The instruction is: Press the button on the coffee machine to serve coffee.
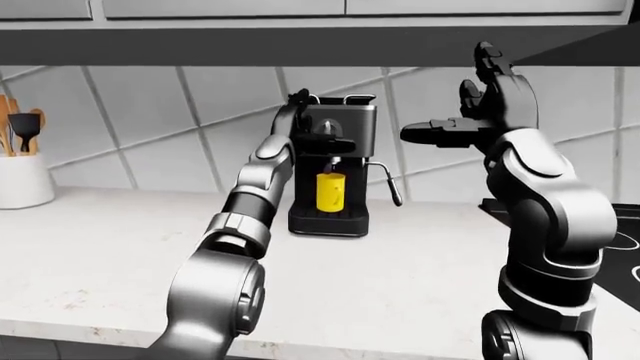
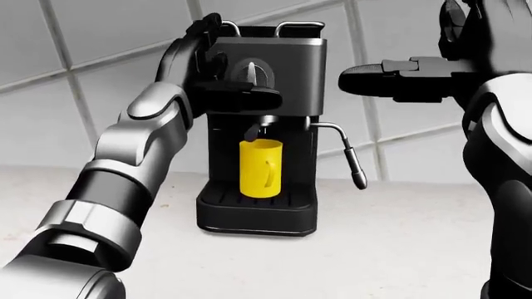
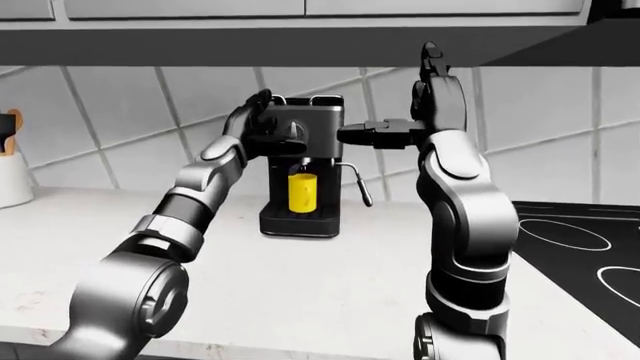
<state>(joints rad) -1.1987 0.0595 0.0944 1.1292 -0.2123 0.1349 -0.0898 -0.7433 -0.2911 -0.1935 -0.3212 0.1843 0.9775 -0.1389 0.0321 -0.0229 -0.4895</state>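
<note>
A black boxy coffee machine (image 2: 264,118) stands on a pale speckled stone surface (image 1: 120,247) against a grey tiled wall (image 1: 150,127), with a yellow plastic mug (image 2: 261,169) on its drip tray under the spout. The left robot hand (image 2: 217,73) is at the machine's upper face, one finger (image 2: 249,92) lying just below the round silver button (image 2: 256,72), fingers spread, gripping nothing. The right robot hand (image 2: 441,59) hovers open beside the machine's right. The pressing step looks under way; the next move likely calls for bringing a fingertip squarely onto the button. A white utensil jar (image 1: 22,180) stands far left; a black cooktop (image 3: 570,247) lies right, below cabinets.
</note>
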